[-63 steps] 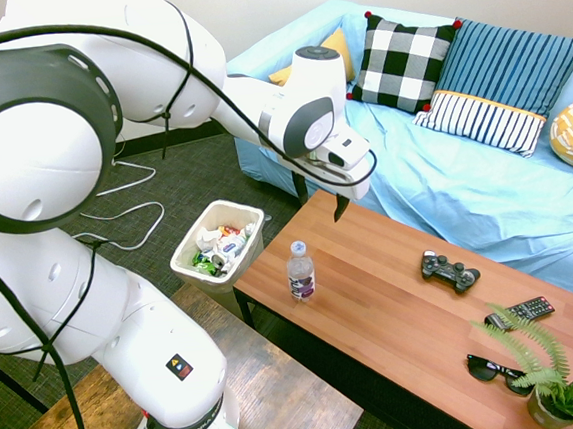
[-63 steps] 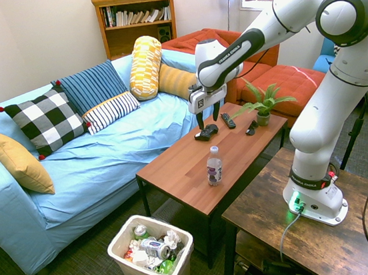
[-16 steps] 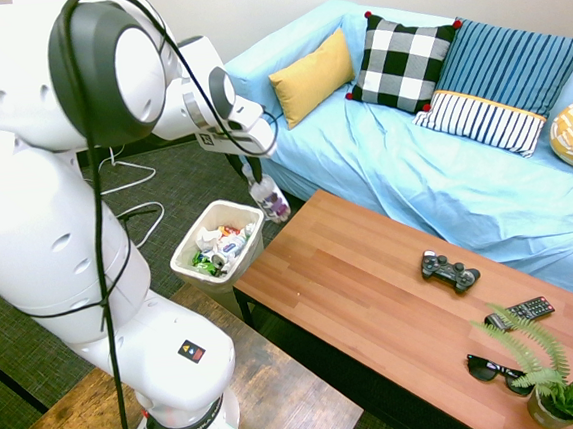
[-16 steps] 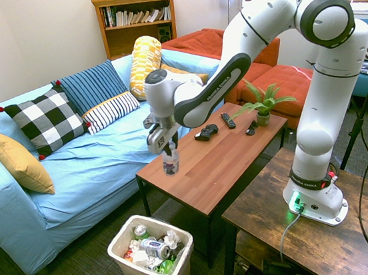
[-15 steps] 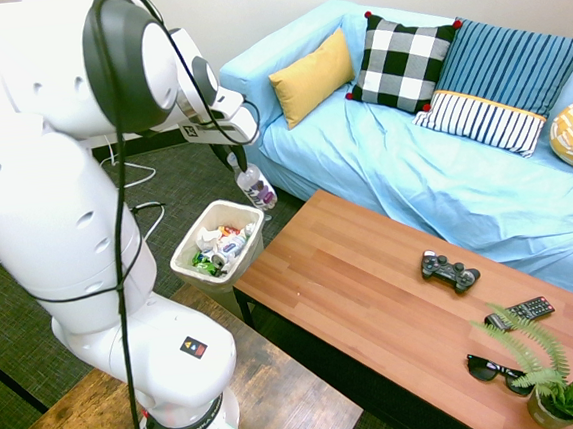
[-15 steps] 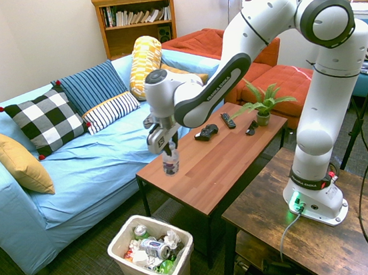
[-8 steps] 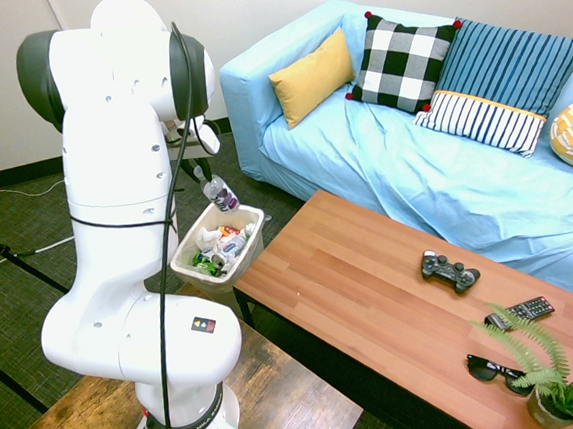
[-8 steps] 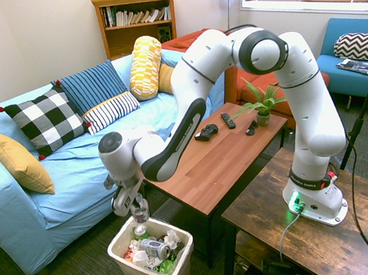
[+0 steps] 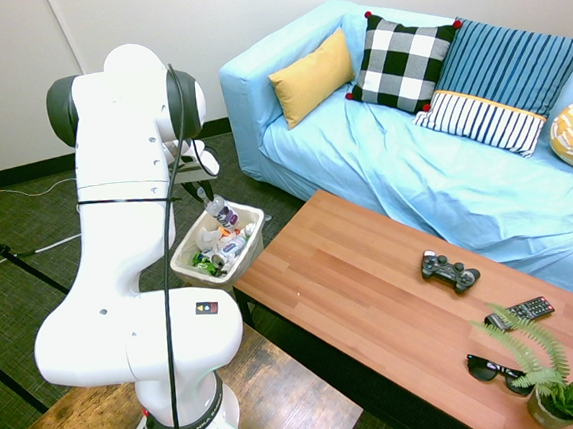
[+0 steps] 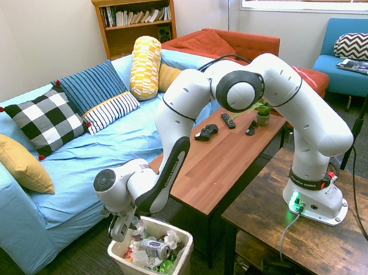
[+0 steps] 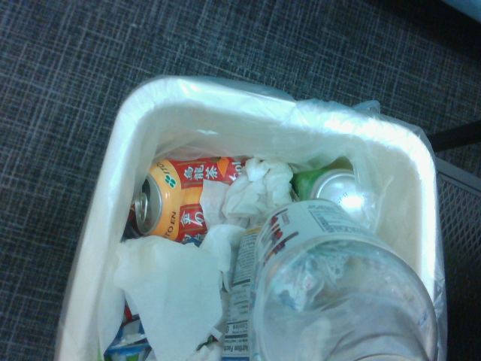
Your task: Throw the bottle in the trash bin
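Observation:
The bottle [image 9: 222,213], clear with a purple label band, hangs tilted just over the mouth of the trash bin [image 9: 185,270]. My gripper [image 9: 209,196] is shut on its top end, largely hidden behind the arm. From the other side the gripper [image 10: 123,227] sits low over the trash bin [image 10: 181,259], with the bottle [image 10: 137,233] at rim height. In the wrist view the bottle [image 11: 331,293] looms large above the trash bin [image 11: 188,89], which holds cans and crumpled paper.
The bin stands on dark carpet between the wooden coffee table [image 9: 375,307] and the blue sofa [image 9: 434,181]. A game controller [image 9: 449,270], a remote [image 9: 519,312], sunglasses [image 9: 496,370] and a potted fern [image 9: 567,381] lie on the table's far part.
The arm has picked the bottle up from the coffee table, swung it over to the bin and lowered it to the bin's mouth. The grip has gone from open to shut on the bottle.

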Robot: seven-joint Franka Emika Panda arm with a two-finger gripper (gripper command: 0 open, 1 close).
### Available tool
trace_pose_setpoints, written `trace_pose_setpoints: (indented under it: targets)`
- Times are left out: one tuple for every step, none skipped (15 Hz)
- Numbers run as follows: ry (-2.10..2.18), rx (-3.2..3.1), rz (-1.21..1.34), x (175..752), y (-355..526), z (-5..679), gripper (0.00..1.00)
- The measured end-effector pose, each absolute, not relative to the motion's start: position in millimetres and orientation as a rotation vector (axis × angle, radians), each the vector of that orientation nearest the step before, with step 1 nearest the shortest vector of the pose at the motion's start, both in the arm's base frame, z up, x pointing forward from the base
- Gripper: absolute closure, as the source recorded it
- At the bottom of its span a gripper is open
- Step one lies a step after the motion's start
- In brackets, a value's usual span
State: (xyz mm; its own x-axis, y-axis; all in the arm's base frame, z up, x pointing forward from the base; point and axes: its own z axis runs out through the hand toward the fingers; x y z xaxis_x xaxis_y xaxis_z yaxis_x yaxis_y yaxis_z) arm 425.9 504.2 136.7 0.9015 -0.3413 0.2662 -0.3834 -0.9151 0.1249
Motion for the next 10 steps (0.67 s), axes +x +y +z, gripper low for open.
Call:
trace_pose_setpoints:
  targets:
    - [-0.565,2.889,0.357,427,504,135,0.00]
    - [-0.571,2.887,0.356,428,504,135,0.00]
    - [-0.573,2.886,0.359,429,504,136,0.00]
    - [-0.577,2.886,0.359,431,504,137,0.00]
    - [-0.579,2.886,0.359,432,503,138,0.00]
    - [-0.583,2.884,0.362,435,502,139,0.00]
    - [-0.585,2.883,0.366,437,500,140,0.00]
    - [-0.587,2.881,0.369,439,499,141,0.00]
    - [-0.589,2.881,0.369,440,498,141,0.00]
    - [-0.594,2.882,0.366,439,499,142,0.00]
